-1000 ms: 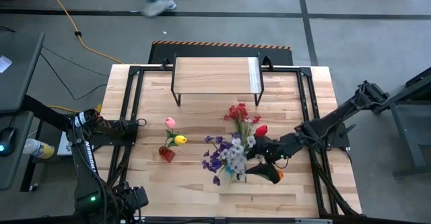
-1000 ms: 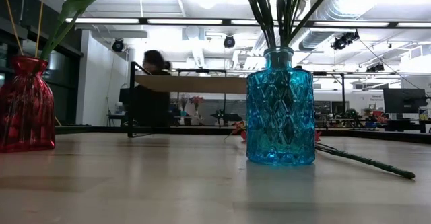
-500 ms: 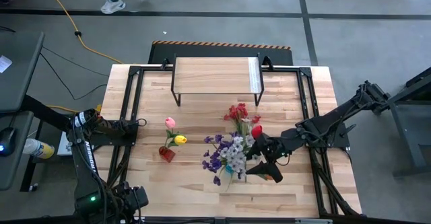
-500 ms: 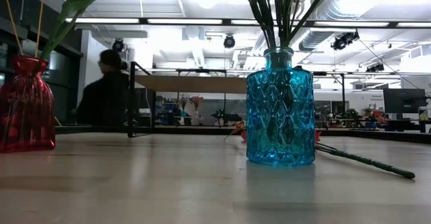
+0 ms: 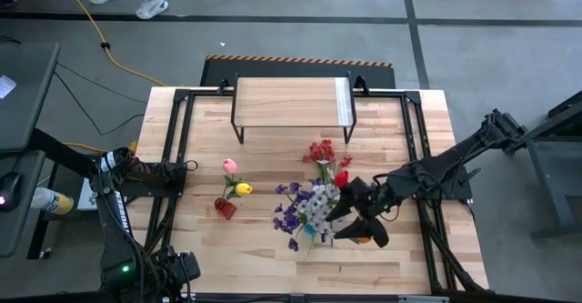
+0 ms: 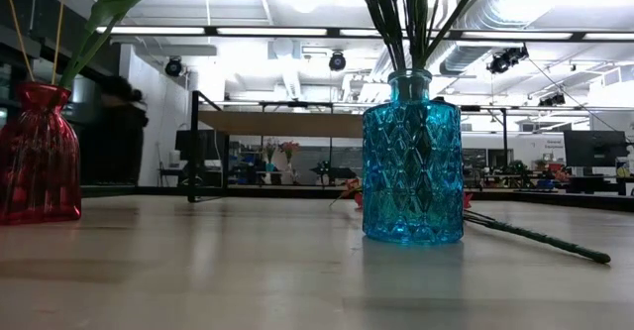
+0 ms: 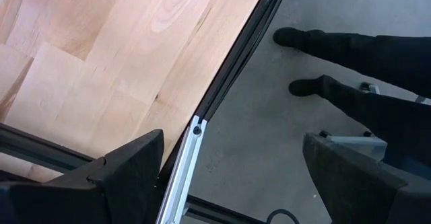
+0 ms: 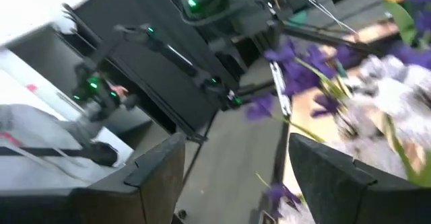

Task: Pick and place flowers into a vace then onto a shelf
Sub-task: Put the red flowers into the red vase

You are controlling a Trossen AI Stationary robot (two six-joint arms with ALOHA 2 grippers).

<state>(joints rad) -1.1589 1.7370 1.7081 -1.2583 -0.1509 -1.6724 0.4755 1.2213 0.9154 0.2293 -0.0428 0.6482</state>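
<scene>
**Red tulip at the blue vase, shelf bare**

While the left tool waits spread at the counter's nine o'clock edge, the high view puts the right tool at the bouquet's three o'clock, a red tulip at its tip; its grip cannot be told. The shelf stands at twelve o'clock.

Low view: blue vase holds green stems; red vase stands at nine o'clock.

Left wrist view: spread fingers over the counter edge.

Right wrist view: fingers parted beside purple sprays.
</scene>
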